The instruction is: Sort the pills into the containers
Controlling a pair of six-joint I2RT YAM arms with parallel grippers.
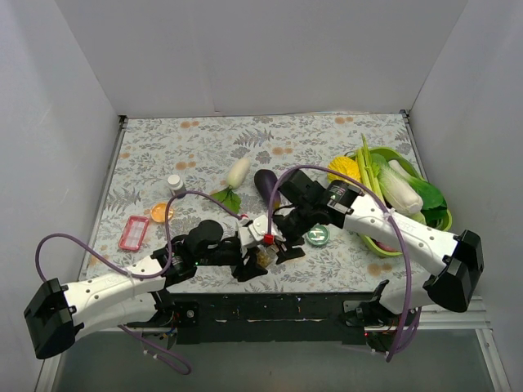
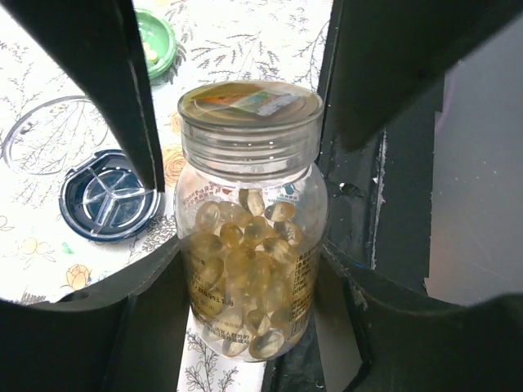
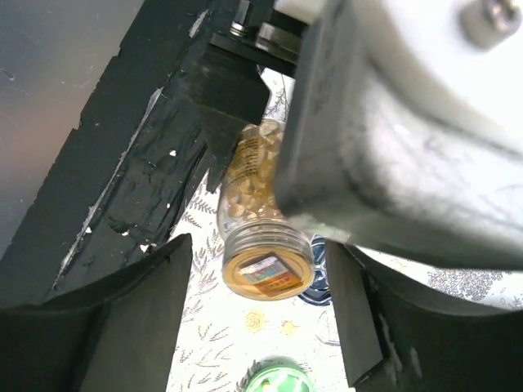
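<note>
Near the front edge of the table point(image 1: 163, 147), clamping the belly of the amber bottle point(image 2: 249, 245) in the half-closed left gripper point(image 2: 245, 273). Straddling its yellowish cap point(image 3: 268, 276) with the right gripper point(image 3: 257, 249), fingers point(image 3: 147, 310) spread, apparently not touching. Judging it light, rigid, slick: taking the ribbed cap skirt squarely.

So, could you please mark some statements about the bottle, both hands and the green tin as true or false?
1. The left hand grips the pill bottle by its body. True.
2. The bottle's cap is off. False: it sits on the bottle.
3. The bottle is empty. False: it holds many yellowish capsules.
4. The right hand has one finger on each side of the cap. True.
5. The green tin lies inside the vegetable tray. False: it lies on the table, beside the tray.
</note>
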